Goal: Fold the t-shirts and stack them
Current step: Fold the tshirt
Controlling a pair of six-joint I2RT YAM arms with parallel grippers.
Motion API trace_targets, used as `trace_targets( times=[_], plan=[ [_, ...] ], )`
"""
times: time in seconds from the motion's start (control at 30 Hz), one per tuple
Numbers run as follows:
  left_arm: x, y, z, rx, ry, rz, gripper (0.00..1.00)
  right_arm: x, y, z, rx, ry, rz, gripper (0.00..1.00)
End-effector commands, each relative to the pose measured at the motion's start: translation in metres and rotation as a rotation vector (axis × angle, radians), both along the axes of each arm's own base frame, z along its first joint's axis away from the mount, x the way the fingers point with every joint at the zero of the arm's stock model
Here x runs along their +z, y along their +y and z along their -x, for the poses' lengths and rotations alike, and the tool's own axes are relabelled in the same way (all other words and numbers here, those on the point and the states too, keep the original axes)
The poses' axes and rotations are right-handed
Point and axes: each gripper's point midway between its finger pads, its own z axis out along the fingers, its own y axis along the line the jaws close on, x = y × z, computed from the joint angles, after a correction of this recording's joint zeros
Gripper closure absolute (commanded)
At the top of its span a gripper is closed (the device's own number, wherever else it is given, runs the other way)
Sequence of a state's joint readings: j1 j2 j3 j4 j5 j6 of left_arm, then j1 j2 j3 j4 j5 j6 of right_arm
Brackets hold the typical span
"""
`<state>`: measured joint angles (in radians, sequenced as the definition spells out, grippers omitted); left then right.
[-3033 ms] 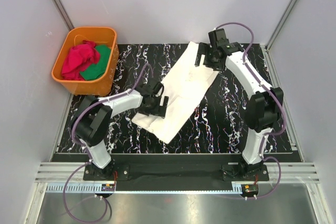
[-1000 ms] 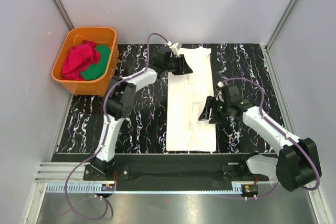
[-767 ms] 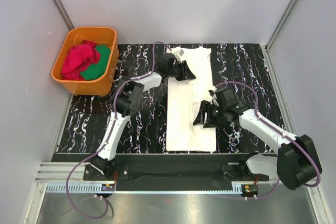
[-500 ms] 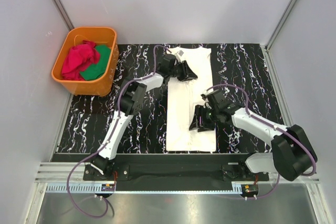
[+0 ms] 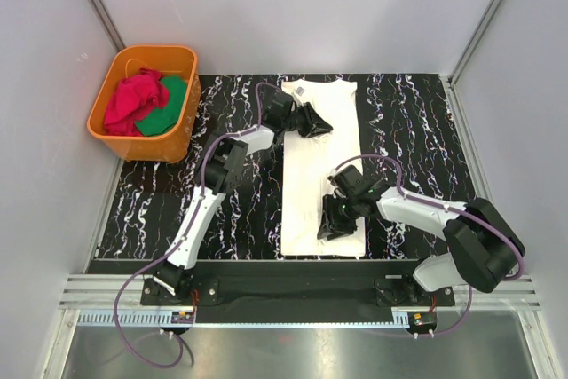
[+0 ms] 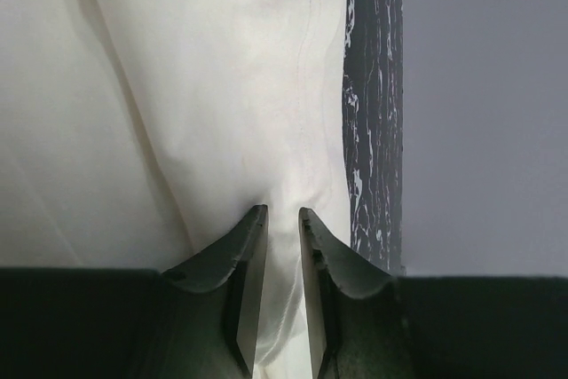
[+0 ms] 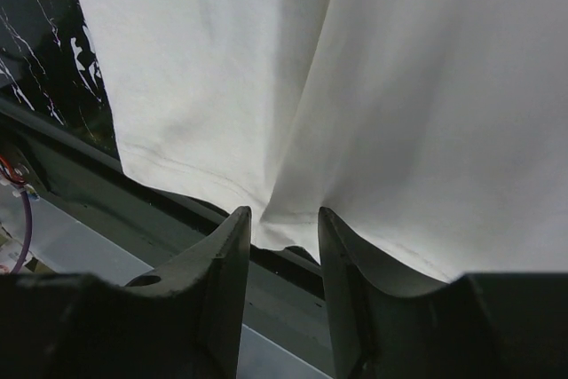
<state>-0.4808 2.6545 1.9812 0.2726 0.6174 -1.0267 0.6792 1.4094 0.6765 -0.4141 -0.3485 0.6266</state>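
Bracketing both ends, likely for an end-to-end fold | cream t-shirt (image 5: 321, 175) lies mid-table, a strip from 12 to 6 o'clock | left gripper (image 6: 282, 212) is still closing over the cloth at 12 | right gripper (image 7: 284, 215) straddles the 6 o'clock hem, jaws apart | red t-shirt (image 5: 133, 99) waits in the orange tub (image 5: 151, 49), 10 o'clock

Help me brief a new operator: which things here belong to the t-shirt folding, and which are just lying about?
Job in hand: cream-white t-shirt, flat on the table; red t-shirt, crumpled in the orange tub; left hand and right hand, both at the cream-white t-shirt.
Lying about: the orange tub itself; green cloth inside it, kind unclear.
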Motion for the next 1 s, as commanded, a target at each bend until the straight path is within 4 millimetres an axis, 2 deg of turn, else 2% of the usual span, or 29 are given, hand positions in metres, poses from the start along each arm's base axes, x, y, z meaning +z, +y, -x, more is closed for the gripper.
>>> trace_targets(
  times=[0.0,0.17,0.37,0.6,0.67,0.87,0.97],
  plan=[
    [0.010,-0.002,-0.009,-0.003,-0.029,0.057,0.73,-0.002,0.007,-0.007,-0.015,-0.024,0.002,0.56],
    [0.005,-0.001,-0.009,0.004,-0.017,0.060,0.74,-0.010,0.014,0.000,0.007,0.002,0.015,0.57],
    [0.003,0.001,-0.011,0.013,-0.006,0.063,0.75,-0.011,0.012,0.015,0.021,0.024,0.035,0.73],
    [0.002,0.002,-0.015,0.021,-0.002,0.068,0.75,-0.005,-0.005,0.028,0.013,0.027,0.080,0.83],
    [0.001,0.003,-0.017,0.025,0.002,0.071,0.75,-0.006,-0.006,0.031,0.012,0.034,0.077,0.91],
    [0.001,0.003,-0.018,0.031,0.004,0.074,0.76,-0.009,0.001,0.040,0.036,0.062,0.051,0.92],
    [-0.001,0.004,-0.019,0.038,0.009,0.073,0.78,-0.012,0.010,0.050,0.066,0.093,0.032,0.97]
  ],
)
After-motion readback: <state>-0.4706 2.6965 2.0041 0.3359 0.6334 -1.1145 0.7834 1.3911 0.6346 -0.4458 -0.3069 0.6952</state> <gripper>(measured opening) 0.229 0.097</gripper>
